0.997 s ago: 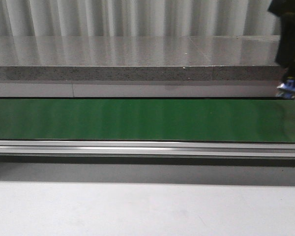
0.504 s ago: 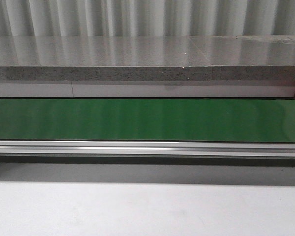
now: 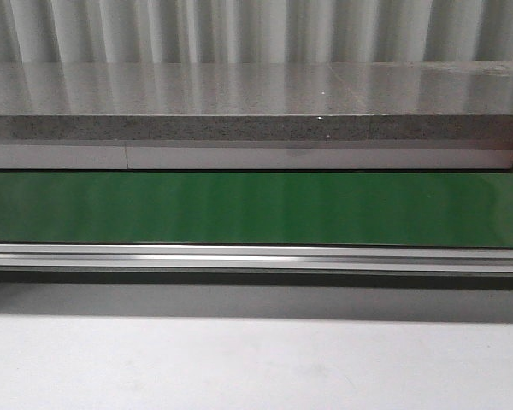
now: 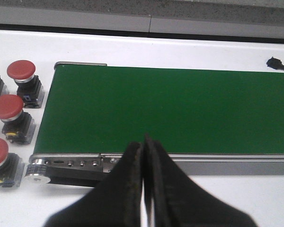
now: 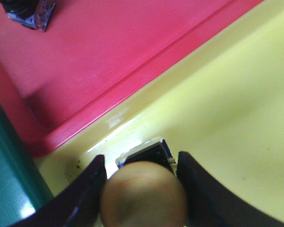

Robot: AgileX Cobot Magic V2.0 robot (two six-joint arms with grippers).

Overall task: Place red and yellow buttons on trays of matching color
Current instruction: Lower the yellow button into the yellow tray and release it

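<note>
While green belt (image 3: 256,209) lies bare, left jaws pressed together, right jaws pinching yellow button (image 5: 143,194) over yellow tray (image 5: 236,118)

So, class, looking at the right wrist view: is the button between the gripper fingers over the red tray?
No, the yellow button in the right gripper sits over the yellow tray, with the red tray beside it.

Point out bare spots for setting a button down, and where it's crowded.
Free: the green conveyor belt, bare; most of the yellow plastic tray beyond the right pincer; the red plastic tray. Crowded: the red mushroom-head buttons clustered beside the belt's end.
</note>
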